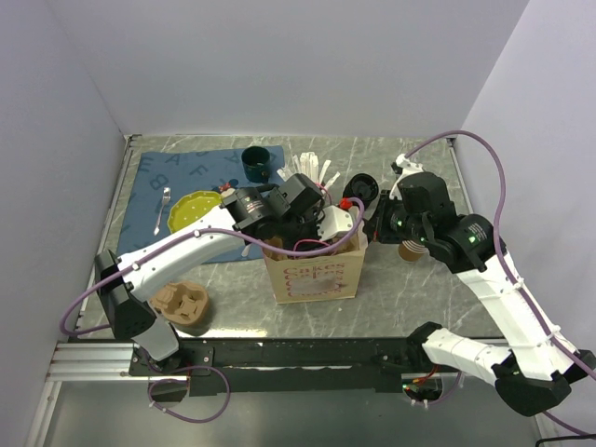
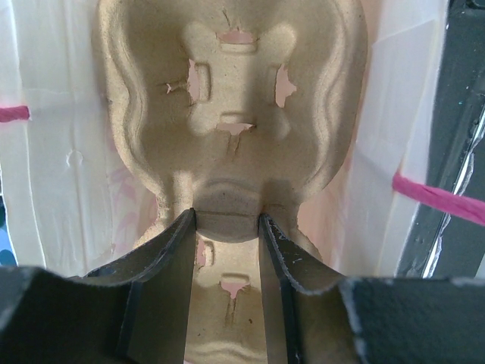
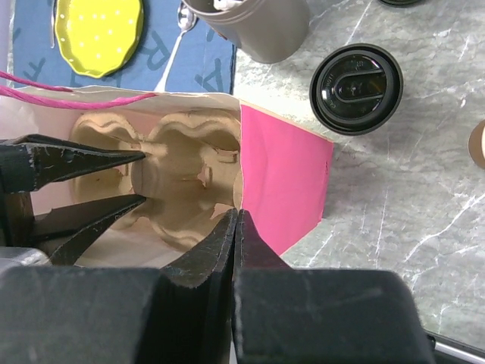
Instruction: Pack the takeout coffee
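Marble table (image 3: 394, 212): one lidded coffee (image 3: 356, 89) beyond right gripper (image 3: 236, 216), which pinches one bag (image 3: 284, 182); left gripper (image 2: 227, 220) grasps one carrier (image 2: 227, 91) inside.

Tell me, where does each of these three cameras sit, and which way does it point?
Top external: high behind the bases, looking down on the table and paper bag; left arm and right arm show.
Left wrist: on the left arm, looking down into the bag at the pulp cup carrier; the left tool grips the carrier's middle.
Right wrist: on the right arm, looking down at the bag's rim; the closed right tool shows.
Shared: both wrist views show the carrier inside the bag.
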Controlling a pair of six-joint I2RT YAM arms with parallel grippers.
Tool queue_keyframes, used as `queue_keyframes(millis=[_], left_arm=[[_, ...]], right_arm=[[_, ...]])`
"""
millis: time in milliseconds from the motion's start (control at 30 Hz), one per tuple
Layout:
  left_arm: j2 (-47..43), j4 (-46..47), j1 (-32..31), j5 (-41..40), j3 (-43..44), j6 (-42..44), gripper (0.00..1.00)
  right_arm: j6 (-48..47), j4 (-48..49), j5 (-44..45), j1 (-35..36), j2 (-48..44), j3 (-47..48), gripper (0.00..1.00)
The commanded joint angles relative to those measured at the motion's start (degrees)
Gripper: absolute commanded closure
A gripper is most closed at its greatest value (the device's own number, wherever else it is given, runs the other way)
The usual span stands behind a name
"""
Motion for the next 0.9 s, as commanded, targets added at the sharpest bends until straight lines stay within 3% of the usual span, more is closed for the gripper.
queue_keyframes(millis=[0, 600, 867], left_arm=[[1.1, -1.2, -0.5, -0.3, -0.1, -0.5, 0.66], [3.3, -1.6, -1.2, -1.1, -2.1, -0.7, 0.65], [3.4, -0.8, -1.3, -1.3, -1.7, -1.5, 0.53]], right_arm=[[-1.1, -0.2, 1.0, -0.2, -1.0, 2.0, 1.0], [0.1, 1.3, 0.9, -0.1, -3.8, -1.2, 1.0], [1.1, 1.3, 0.9, -0.2, -4.5, -1.1, 1.0]])
